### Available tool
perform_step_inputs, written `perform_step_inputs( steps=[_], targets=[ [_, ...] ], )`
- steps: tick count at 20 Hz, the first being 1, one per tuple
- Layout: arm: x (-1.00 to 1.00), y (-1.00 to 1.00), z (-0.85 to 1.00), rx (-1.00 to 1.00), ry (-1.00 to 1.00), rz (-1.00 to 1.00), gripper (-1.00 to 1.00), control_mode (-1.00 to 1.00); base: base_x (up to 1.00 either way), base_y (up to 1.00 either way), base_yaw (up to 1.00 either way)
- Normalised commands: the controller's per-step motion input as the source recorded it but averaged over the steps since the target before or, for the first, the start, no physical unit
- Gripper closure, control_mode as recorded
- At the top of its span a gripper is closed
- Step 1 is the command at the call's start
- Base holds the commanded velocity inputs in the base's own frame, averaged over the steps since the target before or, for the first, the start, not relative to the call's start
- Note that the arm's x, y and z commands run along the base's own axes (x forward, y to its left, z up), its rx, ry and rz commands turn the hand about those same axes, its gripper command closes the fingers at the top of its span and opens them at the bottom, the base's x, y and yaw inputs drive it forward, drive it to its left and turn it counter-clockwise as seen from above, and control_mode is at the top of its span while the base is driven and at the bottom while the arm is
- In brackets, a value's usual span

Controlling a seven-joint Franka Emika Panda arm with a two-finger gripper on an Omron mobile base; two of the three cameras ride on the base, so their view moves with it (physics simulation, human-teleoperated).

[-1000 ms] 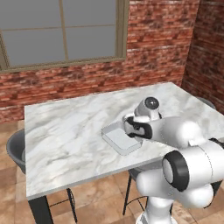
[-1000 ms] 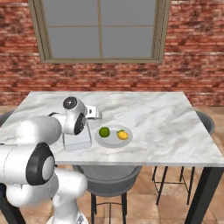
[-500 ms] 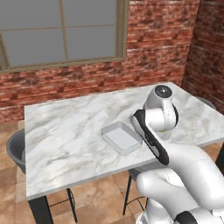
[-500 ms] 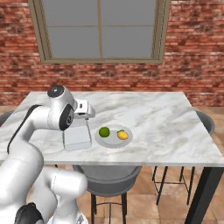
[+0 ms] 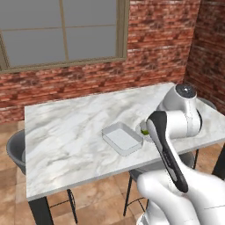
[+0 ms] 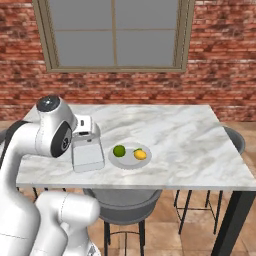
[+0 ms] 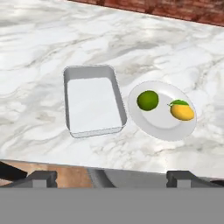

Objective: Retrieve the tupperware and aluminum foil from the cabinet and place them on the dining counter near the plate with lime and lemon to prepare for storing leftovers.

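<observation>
With the tupperware (image 7: 92, 101) set on the desk (image 7: 39, 39) beside the plate (image 7: 162, 124), the empty, wide-open pincer (image 7: 111, 178) should lift clear before fetching the foil.

The tupperware (image 7: 92, 101) is a shallow rectangular container of translucent whitish-grey plastic with rounded corners, lying flat, open side up and empty, on the marble worktop (image 7: 131, 39) of the dining table. It sits near the table's front edge, just beside the plate (image 7: 162, 124) and apart from it by a narrow gap. The plate is small, round and light grey, also flat on the marble. On it rest a round green lime (image 7: 148, 100), on the side nearer the container, and an oval yellow lemon (image 7: 182, 111) next to it; the two fruits lie close together without clearly touching.
</observation>
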Motion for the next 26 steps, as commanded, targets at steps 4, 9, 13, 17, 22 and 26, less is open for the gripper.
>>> perform_step_inputs(
  steps=[4, 9, 13, 17, 22, 26],
  targets=[
    [-0.19, 0.00, 0.04, 0.00, 0.00, 0.02, -1.00, 1.00, -0.68, 0.00, 0.10],
    [0.00, 0.00, 0.00, 0.00, 0.00, 0.00, -1.00, 1.00, -0.99, 0.25, 0.24],
    [0.00, 0.00, 0.00, 0.00, 0.00, 0.00, -1.00, 1.00, -0.63, 0.78, 0.33],
    [0.00, 0.00, 0.00, 0.00, 0.00, 0.00, -1.00, 1.00, -0.06, 0.93, 0.45],
    [0.00, 0.00, 0.00, 0.00, 0.00, 0.00, -1.00, 1.00, 0.19, 1.00, 0.50],
    [0.00, 0.00, 0.00, 0.00, 0.00, 0.00, -1.00, 1.00, 0.57, 1.00, 0.42]
  ],
)
